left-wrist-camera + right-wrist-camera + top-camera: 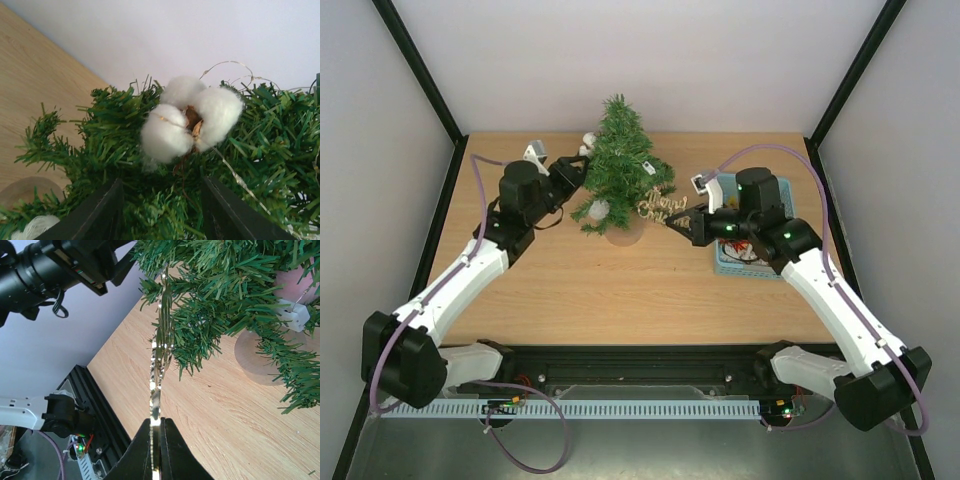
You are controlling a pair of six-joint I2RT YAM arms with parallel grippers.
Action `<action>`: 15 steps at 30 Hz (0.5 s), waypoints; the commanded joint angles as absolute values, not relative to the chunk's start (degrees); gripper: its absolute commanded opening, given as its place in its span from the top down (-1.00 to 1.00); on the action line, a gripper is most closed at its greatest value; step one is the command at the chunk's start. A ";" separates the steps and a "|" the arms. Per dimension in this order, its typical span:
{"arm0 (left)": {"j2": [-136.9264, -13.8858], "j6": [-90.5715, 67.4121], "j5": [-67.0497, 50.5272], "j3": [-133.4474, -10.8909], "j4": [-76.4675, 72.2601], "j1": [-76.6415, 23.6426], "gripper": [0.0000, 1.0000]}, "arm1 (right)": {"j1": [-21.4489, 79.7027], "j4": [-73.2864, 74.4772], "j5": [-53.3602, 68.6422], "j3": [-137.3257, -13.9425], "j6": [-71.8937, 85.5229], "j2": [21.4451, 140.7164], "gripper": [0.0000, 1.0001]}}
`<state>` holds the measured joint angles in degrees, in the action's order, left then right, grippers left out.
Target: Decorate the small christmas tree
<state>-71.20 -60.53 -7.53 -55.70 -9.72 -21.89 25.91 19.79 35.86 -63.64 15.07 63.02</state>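
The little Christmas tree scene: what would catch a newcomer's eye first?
The small christmas tree stands in the middle of the wooden table. A fluffy white cotton boll sits on its branches, just beyond the open left gripper. On the other side, the right gripper pinches a shiny gold lettering ornament at the tree's side.

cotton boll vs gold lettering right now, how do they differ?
Look: the cotton boll is white, round and fluffy; the gold lettering is a flat shiny ornament.
Grip: the cotton boll rests in the branches, clear of the open left gripper; the gold lettering is pinched in the shut right gripper.
Pose: the cotton boll sits compact; the gold lettering stretches from branches to gripper.
Shared: both touch the small christmas tree.
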 commanded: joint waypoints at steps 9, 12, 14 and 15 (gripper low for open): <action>-67.00 -60.69 -7.82 -52.74 -7.35 -21.75 0.09 | 26.87 15.68 37.81 -65.90 14.58 66.70 0.97; -66.37 -60.63 -7.99 -52.65 -7.06 -21.71 0.09 | 27.15 14.45 38.96 -65.79 15.04 66.93 0.97; -65.71 -60.48 -8.09 -52.73 -6.59 -21.71 0.09 | 27.37 13.85 39.55 -65.81 15.05 67.16 0.97; -65.33 -60.43 -8.23 -52.73 -6.25 -21.71 0.09 | 27.46 13.73 39.89 -65.87 15.03 67.34 0.97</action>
<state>-67.81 -60.69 -7.53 -53.23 -7.55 -21.89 26.81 16.32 37.19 -64.10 14.85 66.72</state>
